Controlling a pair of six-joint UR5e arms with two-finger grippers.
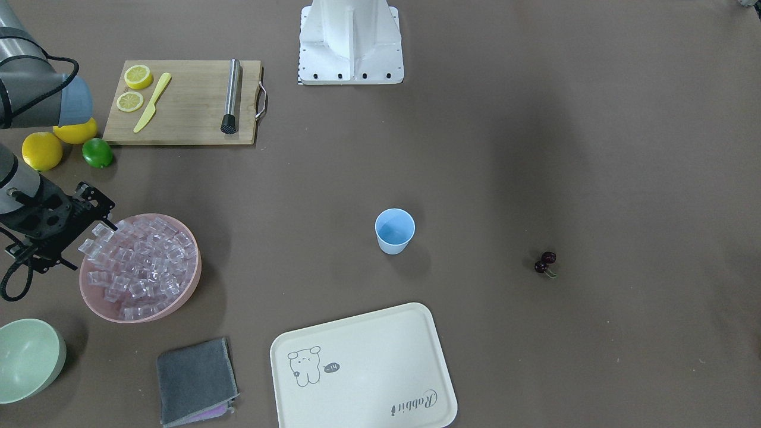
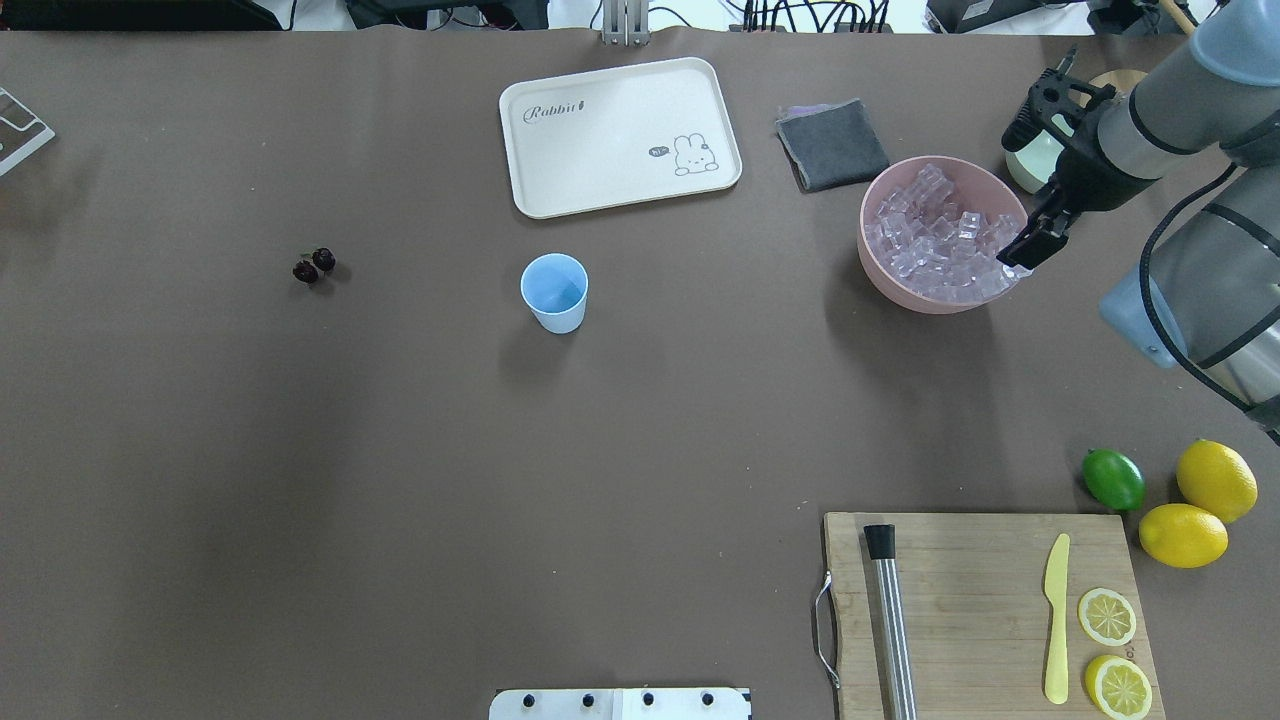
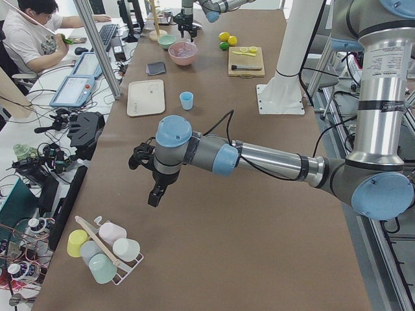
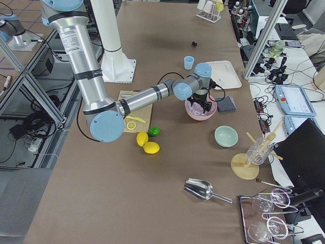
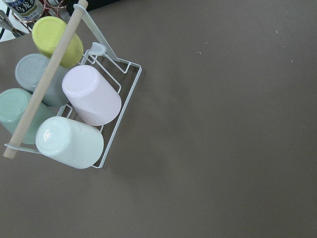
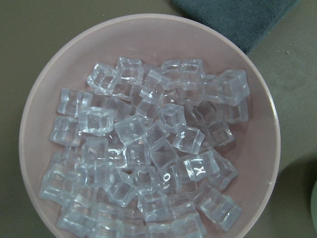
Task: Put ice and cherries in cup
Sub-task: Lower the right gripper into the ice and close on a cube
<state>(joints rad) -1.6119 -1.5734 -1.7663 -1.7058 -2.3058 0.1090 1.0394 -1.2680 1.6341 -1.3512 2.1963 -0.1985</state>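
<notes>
The pale blue cup (image 1: 395, 230) stands upright and empty mid-table; it also shows in the overhead view (image 2: 554, 292). The dark cherries (image 1: 544, 263) lie on the table on the robot's left side (image 2: 313, 266). The clear ice cubes (image 6: 148, 148) fill the pink bowl (image 2: 880, 275). My right gripper (image 2: 1025, 252) hangs over the bowl's near rim, just above the ice (image 1: 140, 261), and looks open and empty. My left gripper (image 3: 155, 197) hovers far away over the table's left end; I cannot tell if it is open.
A mint-green bowl (image 1: 27, 356), grey cloth (image 1: 196, 380) and cream tray (image 1: 362, 368) lie on the far side. A cutting board (image 1: 190, 101) with knife, muddler and lemon slices, two lemons and a lime (image 1: 97, 153) are near the robot. A cup rack (image 5: 64, 99) sits below the left wrist.
</notes>
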